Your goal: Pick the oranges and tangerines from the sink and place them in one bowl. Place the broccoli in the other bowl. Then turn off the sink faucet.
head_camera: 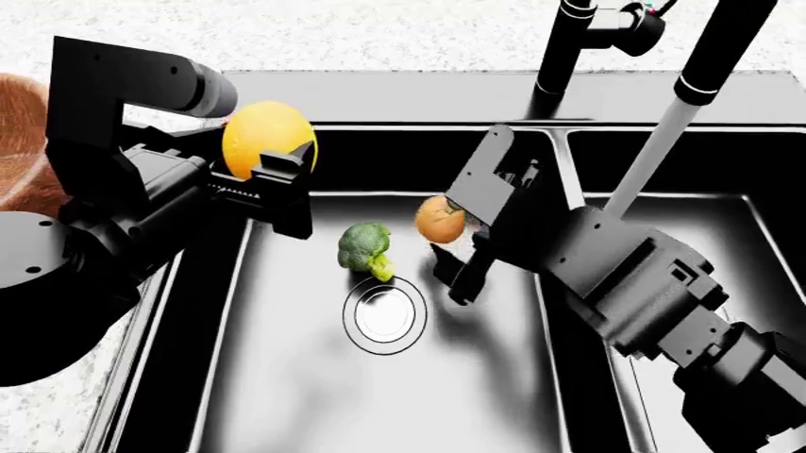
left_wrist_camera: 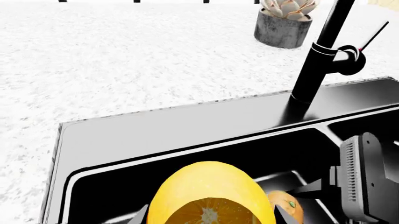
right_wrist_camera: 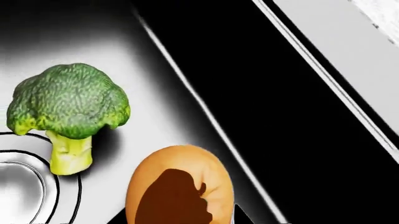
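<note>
Yellow orange (head_camera: pixel 266 138) above sink (head_camera: pixel 377 113) rim

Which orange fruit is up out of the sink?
The bigger yellow-orange one, held by the left gripper above the sink's rim. The smaller, darker one is down in the basin near the broccoli.

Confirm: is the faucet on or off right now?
On. In the head view a pale stream falls from the faucet spout into the sink's right basin.

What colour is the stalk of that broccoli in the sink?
Pale yellow-green, under a dark green crown; the broccoli shows best in the right wrist view.
</note>
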